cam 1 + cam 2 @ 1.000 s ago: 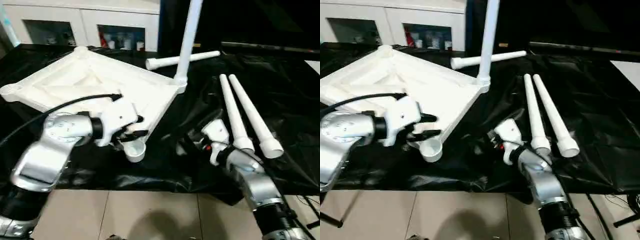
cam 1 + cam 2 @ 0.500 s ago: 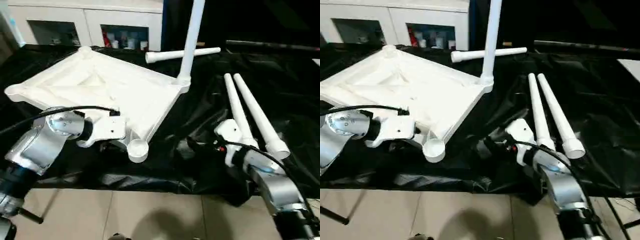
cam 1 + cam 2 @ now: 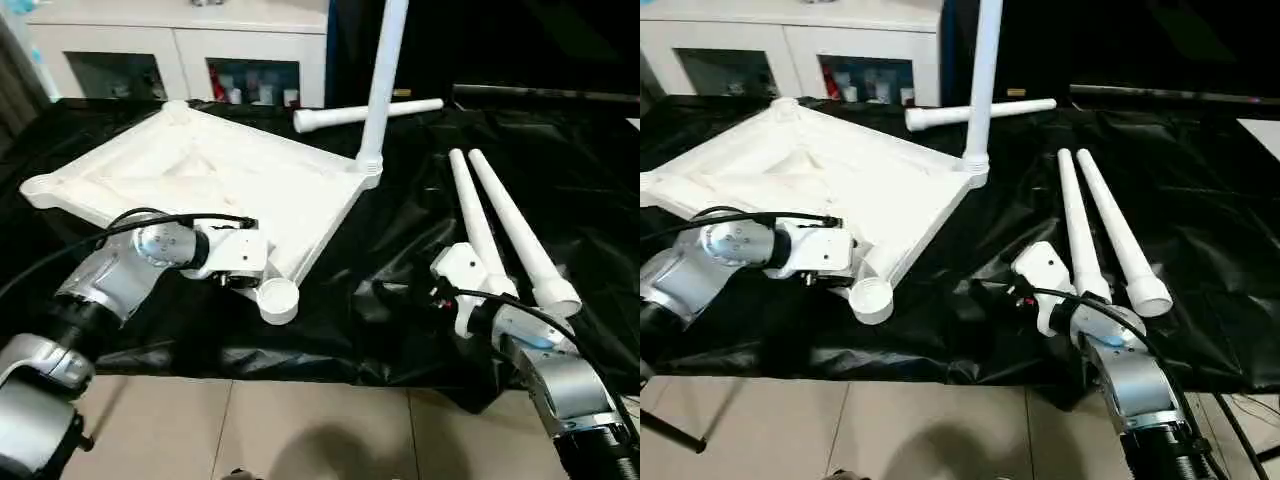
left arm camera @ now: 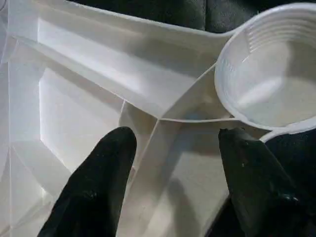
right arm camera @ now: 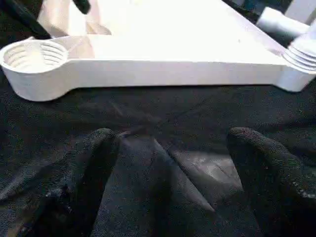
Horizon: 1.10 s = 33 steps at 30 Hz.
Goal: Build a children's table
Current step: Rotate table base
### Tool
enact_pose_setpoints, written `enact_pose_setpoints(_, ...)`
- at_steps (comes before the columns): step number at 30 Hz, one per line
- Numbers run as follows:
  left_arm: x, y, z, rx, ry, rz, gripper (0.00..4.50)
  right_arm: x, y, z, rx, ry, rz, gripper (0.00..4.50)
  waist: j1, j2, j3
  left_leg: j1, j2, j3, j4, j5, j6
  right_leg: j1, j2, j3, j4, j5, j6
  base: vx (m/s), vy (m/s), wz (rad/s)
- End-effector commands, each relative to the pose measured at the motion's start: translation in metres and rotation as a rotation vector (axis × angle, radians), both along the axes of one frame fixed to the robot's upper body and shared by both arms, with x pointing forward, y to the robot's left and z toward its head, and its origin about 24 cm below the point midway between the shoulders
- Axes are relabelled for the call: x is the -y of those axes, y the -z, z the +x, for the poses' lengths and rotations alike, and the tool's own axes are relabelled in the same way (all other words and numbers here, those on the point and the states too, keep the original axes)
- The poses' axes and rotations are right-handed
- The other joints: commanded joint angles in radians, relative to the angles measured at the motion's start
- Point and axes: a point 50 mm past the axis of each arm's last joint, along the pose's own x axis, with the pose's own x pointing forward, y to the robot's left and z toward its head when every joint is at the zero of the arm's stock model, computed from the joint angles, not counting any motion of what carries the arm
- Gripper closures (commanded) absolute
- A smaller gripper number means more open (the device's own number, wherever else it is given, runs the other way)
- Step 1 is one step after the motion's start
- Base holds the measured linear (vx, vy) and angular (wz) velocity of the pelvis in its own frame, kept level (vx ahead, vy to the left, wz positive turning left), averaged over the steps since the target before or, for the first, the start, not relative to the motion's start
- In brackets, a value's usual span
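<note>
Lying underside-up on the black sheet, the table top carries one upright leg; three loose legs rest nearby. The left gripper stands parted over the ribbing beside the near corner socket, holding nothing. The right gripper gapes wide over bare sheet, empty. Risk: closing on a thin rib could slip and shift the top. Only the wrist views reveal the socket threads.
</note>
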Motion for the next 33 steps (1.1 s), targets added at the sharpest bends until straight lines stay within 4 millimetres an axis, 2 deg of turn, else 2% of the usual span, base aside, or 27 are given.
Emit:
enact_pose_setpoints(1, -0.009, 0.018, -0.001, -0.043, -0.024, 0.073, 1.45, 0.000, -0.002, -0.001, 0.004, -0.008, -0.019, 0.55, 0.004, -0.001, -0.063, 0.017, 0.019, -0.019, -0.064, -0.308, -0.011, 0.038, -0.060, 0.047, -0.098, -0.323, -0.149, 0.000, 0.000, 0.00)
enact_pose_setpoints(7, -0.014, 0.022, 0.001, -0.055, -0.035, 0.099, 1.45, 0.000, -0.002, 0.000, 0.004, -0.016, -0.028, 0.55, 0.001, -0.001, -0.056, 0.021, 0.017, -0.024, -0.067, -0.363, -0.017, 0.031, -0.066, 0.042, -0.115, -0.477, -0.109, 0.000, 0.000, 0.00)
enact_pose_setpoints(8, -0.014, 0.023, 0.001, -0.061, -0.038, 0.099, 1.73, 0.000, -0.002, 0.000, 0.004, -0.016, -0.028, 0.55, 0.000, -0.001, -0.055, 0.022, 0.017, -0.026, -0.067, -0.371, -0.017, 0.030, -0.067, 0.040, -0.117, -0.501, -0.101, 0.000, 0.000, 0.00)
enact_pose_setpoints(11, -0.015, 0.022, -0.002, -0.111, -0.026, 0.092, 1.73, 0.000, -0.003, 0.000, 0.007, -0.022, -0.035, 0.55, -0.004, 0.000, -0.056, 0.021, 0.018, -0.029, -0.068, -0.382, -0.018, 0.029, -0.069, 0.037, -0.121, -0.533, -0.091, 0.000, 0.000, 0.00)
enact_pose_setpoints(13, -0.013, 0.014, 0.002, -0.084, -0.018, 0.065, 1.73, 0.001, -0.003, 0.001, 0.009, -0.018, -0.036, 0.55, -0.005, 0.000, -0.057, 0.018, 0.016, -0.030, -0.069, -0.377, -0.016, 0.030, -0.067, 0.037, -0.121, -0.518, -0.090, 0.000, 0.000, 0.00)
enact_pose_setpoints(14, -0.012, 0.007, 0.005, -0.070, -0.013, 0.041, 1.73, 0.002, -0.004, 0.001, 0.011, -0.015, -0.037, 0.55, -0.004, 0.004, -0.059, 0.019, 0.017, -0.030, -0.069, -0.370, -0.015, 0.030, -0.067, 0.038, -0.119, -0.493, -0.098, 0.000, 0.000, 0.00)
enact_pose_setpoints(15, -0.011, 0.002, 0.006, -0.060, -0.010, 0.027, 1.73, 0.003, -0.004, 0.001, 0.012, -0.014, -0.038, 0.55, -0.005, 0.003, -0.060, 0.019, 0.017, -0.030, -0.069, -0.365, -0.015, 0.030, -0.067, 0.039, -0.117, -0.474, -0.104, 0.000, 0.000, 0.00)
enact_pose_setpoints(17, -0.012, -0.013, 0.009, -0.049, -0.013, 0.005, 1.73, 0.004, -0.006, 0.001, 0.019, -0.011, -0.036, 0.55, -0.003, 0.004, -0.064, 0.018, 0.019, -0.026, -0.067, -0.342, -0.012, 0.031, -0.064, 0.042, -0.107, -0.380, -0.138, 0.000, 0.000, 0.00)
enact_pose_setpoints(18, -0.012, -0.013, 0.009, -0.049, -0.013, 0.005, 1.73, 0.004, -0.006, 0.001, 0.019, -0.011, -0.036, 0.55, -0.003, 0.005, -0.064, 0.018, 0.020, -0.025, -0.068, -0.337, -0.012, 0.031, -0.063, 0.042, -0.105, -0.358, -0.147, 0.000, 0.000, 0.00)
enact_pose_setpoints(19, -0.012, -0.018, 0.010, -0.056, -0.018, 0.000, 1.46, 0.005, -0.006, 0.001, 0.021, -0.011, -0.036, 0.55, -0.002, 0.005, -0.066, 0.018, 0.021, -0.024, -0.067, -0.323, -0.010, 0.033, -0.063, 0.043, -0.099, -0.312, -0.166, 0.000, 0.000, 0.00)
enact_pose_setpoints(23, -0.017, -0.027, 0.003, -0.132, -0.004, 0.041, 1.31, 0.005, -0.008, 0.000, 0.025, -0.017, -0.035, 0.55, -0.001, 0.008, -0.072, 0.013, 0.023, -0.021, -0.063, -0.255, -0.003, 0.041, -0.063, 0.045, -0.082, -0.176, -0.208, 0.000, 0.000, 0.00)
enact_pose_setpoints(26, -0.022, -0.027, -0.002, -0.198, -0.011, 0.067, 0.92, 0.005, -0.008, -0.001, 0.025, -0.027, -0.036, 0.55, -0.002, 0.012, -0.075, 0.012, 0.020, -0.018, -0.059, -0.218, 0.007, 0.045, -0.059, 0.045, -0.072, -0.082, -0.233, 0.000, 0.000, 0.00)
enact_pose_setpoints(28, -0.025, -0.027, -0.004, -0.226, -0.013, 0.085, 0.85, 0.005, -0.008, -0.002, 0.024, -0.031, -0.038, 0.55, -0.002, 0.012, -0.075, 0.011, 0.020, -0.017, -0.058, -0.207, 0.012, 0.047, -0.059, 0.045, -0.071, -0.058, -0.242, 0.000, 0.000, 0.00)
enact_pose_setpoints(30, -0.028, -0.026, -0.007, -0.252, -0.016, 0.107, 0.56, 0.006, -0.008, -0.002, 0.023, -0.034, -0.040, 0.55, -0.003, 0.012, -0.074, 0.012, 0.022, -0.017, -0.059, -0.213, 0.013, 0.048, -0.059, 0.044, -0.070, -0.057, -0.247, 0.000, 0.000, 0.00)
enact_pose_setpoints(33, -0.030, -0.024, -0.009, -0.270, -0.022, 0.121, 0.49, 0.006, -0.008, -0.002, 0.021, -0.040, -0.043, 0.55, -0.004, 0.012, -0.067, 0.017, 0.022, -0.016, -0.063, -0.272, -0.002, 0.044, -0.062, 0.045, -0.082, -0.165, -0.230, 0.000, 0.000, 0.00)
